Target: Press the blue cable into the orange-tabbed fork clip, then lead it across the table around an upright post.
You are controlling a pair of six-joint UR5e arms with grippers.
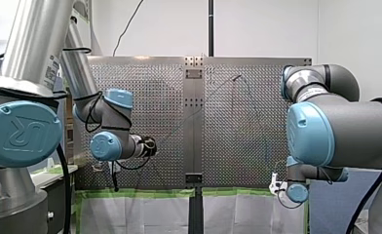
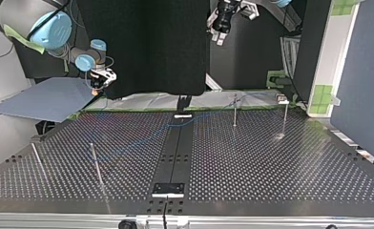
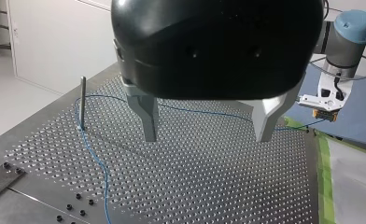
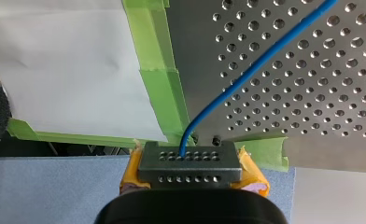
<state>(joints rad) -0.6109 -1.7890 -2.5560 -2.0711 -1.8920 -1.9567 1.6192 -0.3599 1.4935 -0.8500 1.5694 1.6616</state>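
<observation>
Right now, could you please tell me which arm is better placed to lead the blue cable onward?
Probably right. My right arm has its jaws shut on the blue cable at the table's taped edge. My left arm hangs over the table with jaws open and empty.

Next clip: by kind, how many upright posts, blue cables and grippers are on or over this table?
Upright posts: 4
Blue cable: 1
Grippers: 2, my left gripper open, my right gripper shut on the cable
Total: 7
</observation>
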